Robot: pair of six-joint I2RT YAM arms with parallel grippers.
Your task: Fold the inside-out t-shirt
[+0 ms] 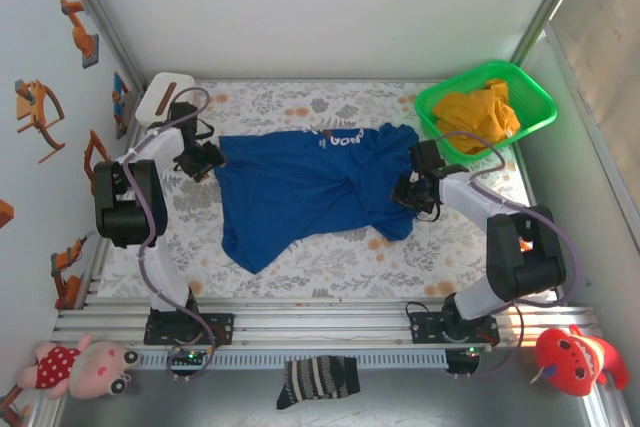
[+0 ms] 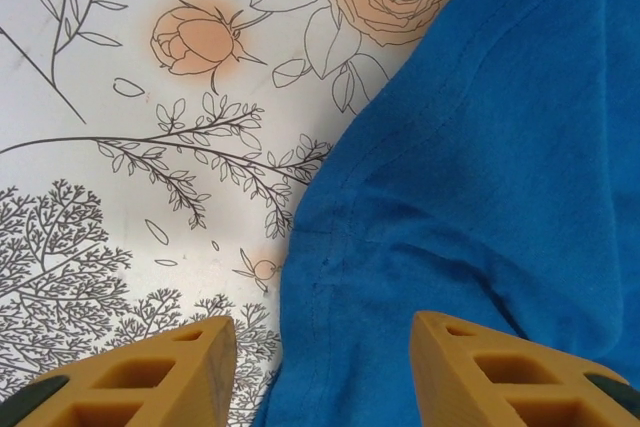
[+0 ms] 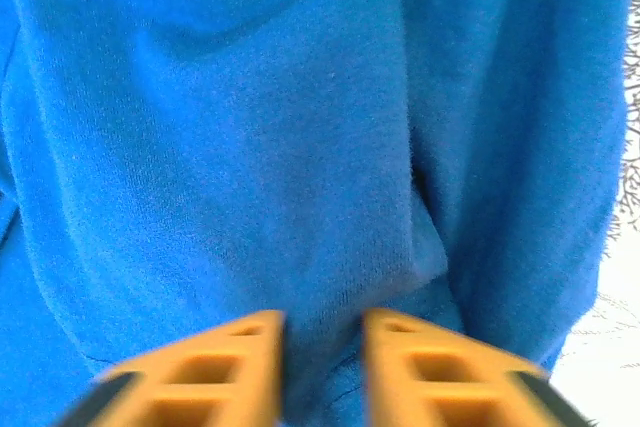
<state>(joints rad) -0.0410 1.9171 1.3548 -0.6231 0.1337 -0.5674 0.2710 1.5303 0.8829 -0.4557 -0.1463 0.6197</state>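
Note:
The inside-out t-shirt (image 1: 300, 187) is royal blue and lies crumpled across the middle of the flowered mat (image 1: 330, 262), its white lettering near the far edge. My left gripper (image 1: 205, 165) sits at the shirt's left edge. In the left wrist view this gripper (image 2: 322, 347) is open, its fingers straddling a stitched hem of the shirt (image 2: 480, 167). My right gripper (image 1: 408, 195) is at the shirt's right side. The right wrist view shows that gripper (image 3: 325, 347) narrowed on a raised ridge of the blue cloth (image 3: 250, 147).
A green basket (image 1: 530, 92) holding a yellow-orange garment (image 1: 480, 112) stands at the back right. White walls enclose the mat on the left, right and rear. A pink plush (image 1: 85, 365), a striped sock (image 1: 318, 380) and a red plush (image 1: 580, 357) lie in front of the arm bases.

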